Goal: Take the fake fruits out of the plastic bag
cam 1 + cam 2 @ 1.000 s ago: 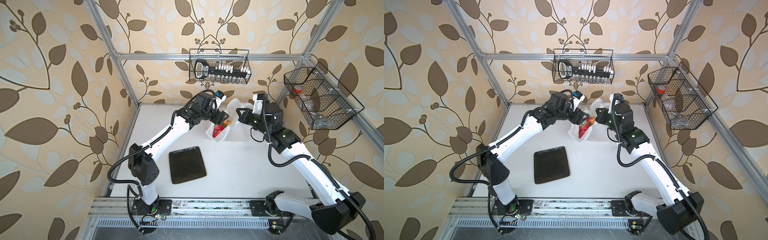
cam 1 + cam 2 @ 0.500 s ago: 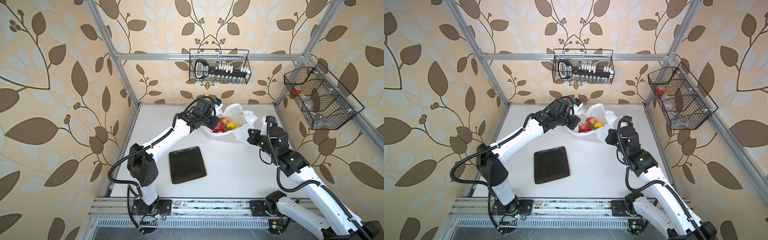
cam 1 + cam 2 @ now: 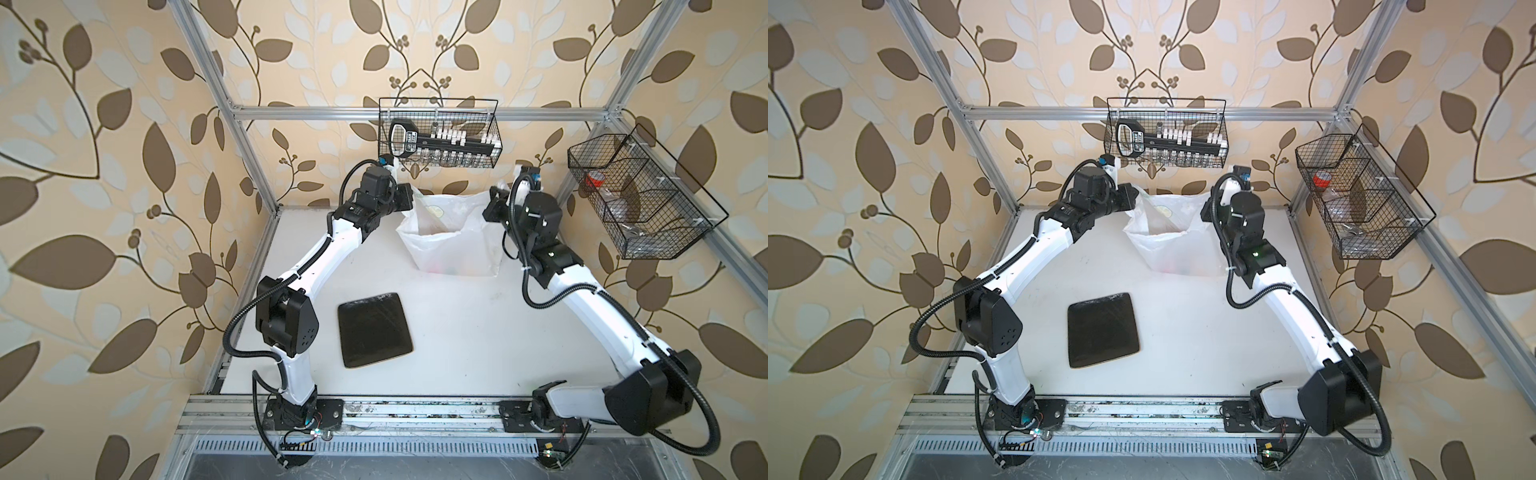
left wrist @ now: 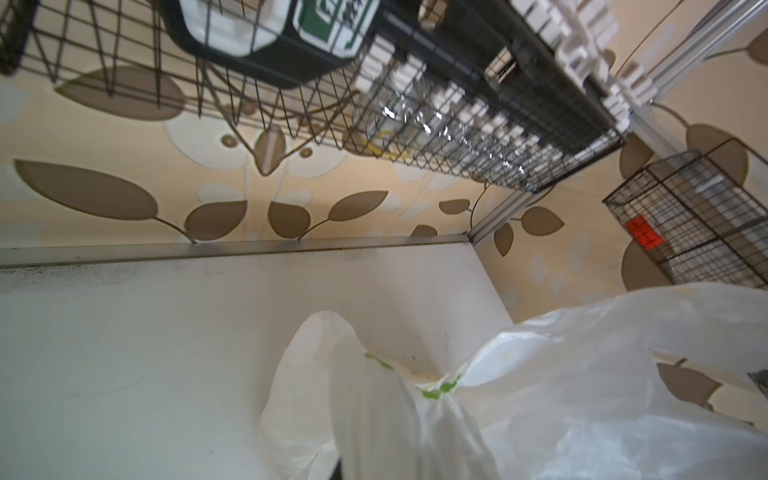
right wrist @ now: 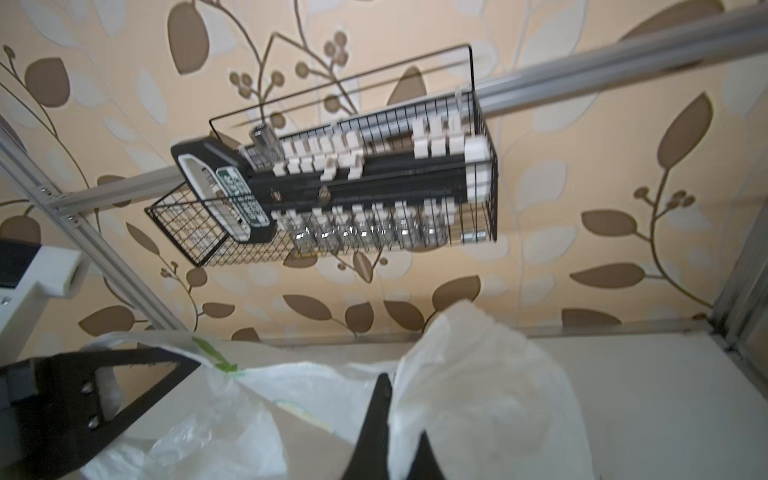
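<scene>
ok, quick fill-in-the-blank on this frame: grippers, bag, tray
1. The left gripper and the right gripper are both ___ on the plastic bag.
2. The bag's open mouth faces ___.
3. The black tray lies on the table ___ the two arms.

Missing words: shut; up; between.

No legible text, green label on black tool unreadable
</scene>
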Controlling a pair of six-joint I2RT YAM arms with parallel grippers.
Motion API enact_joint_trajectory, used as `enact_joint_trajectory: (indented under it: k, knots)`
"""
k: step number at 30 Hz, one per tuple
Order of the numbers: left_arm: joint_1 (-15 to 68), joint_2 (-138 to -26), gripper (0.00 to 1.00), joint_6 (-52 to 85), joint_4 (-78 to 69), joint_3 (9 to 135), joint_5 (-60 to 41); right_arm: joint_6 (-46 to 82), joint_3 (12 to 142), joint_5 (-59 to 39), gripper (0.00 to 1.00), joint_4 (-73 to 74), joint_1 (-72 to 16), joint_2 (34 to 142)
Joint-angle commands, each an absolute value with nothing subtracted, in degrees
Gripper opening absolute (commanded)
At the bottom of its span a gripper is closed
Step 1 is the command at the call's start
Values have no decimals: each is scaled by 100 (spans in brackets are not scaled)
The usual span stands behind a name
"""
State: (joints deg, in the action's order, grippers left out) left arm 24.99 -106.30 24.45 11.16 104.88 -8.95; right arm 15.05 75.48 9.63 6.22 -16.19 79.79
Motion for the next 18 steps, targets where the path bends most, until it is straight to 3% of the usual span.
enact_joint_trajectory:
  k: [1,10,18]
  knots:
    - [2398,-10710,0,2805,375,10928,-880,688,8221,484,0,1321,-1491,8369]
    - [2197,-10866,0,2771,-348,10767,-1306,515,7812,-114,0,1743,-1152,8098]
    - [2469,-9276,0,2984,-958,8120,-1592,1274,5341,-330,0,375,-1154,5958]
